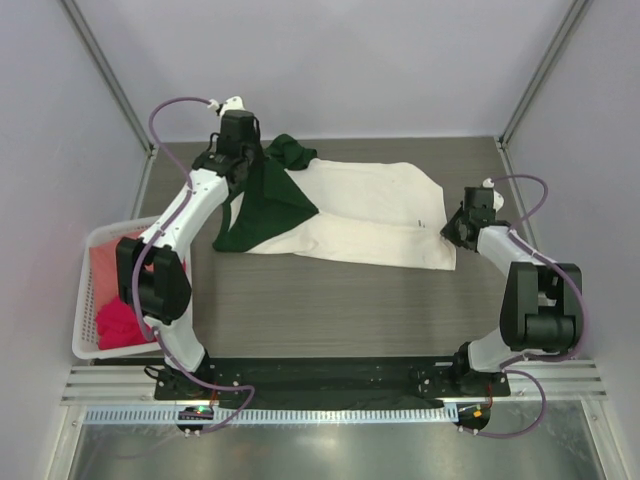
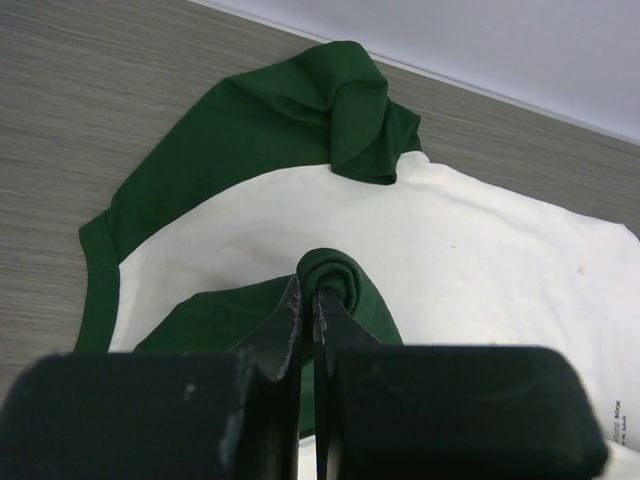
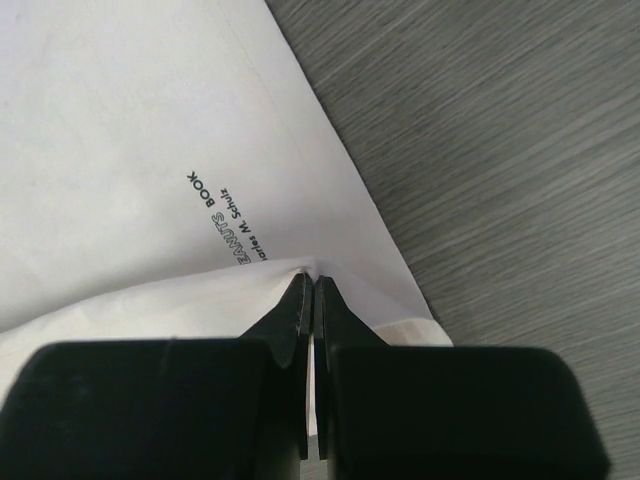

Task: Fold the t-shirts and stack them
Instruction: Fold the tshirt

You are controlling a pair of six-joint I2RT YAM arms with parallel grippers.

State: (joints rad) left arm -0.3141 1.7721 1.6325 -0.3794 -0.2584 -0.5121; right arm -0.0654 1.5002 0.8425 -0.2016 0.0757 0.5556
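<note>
At nine o'clock a white basket (image 1: 82, 310) holds a magenta t-shirt (image 1: 118, 322) and a salmon-pink t-shirt (image 1: 104, 262). Toward eleven o'clock on the tabletop (image 1: 330, 310), the left hand (image 2: 310, 292) is pressed together on a roll of the dark green sleeve (image 2: 335, 275) of the cream t-shirt (image 1: 370, 215), which lies spread out from the centre toward twelve o'clock. At three o'clock the right hand (image 3: 308, 285) pinches that shirt's cream edge near its corner.
</note>
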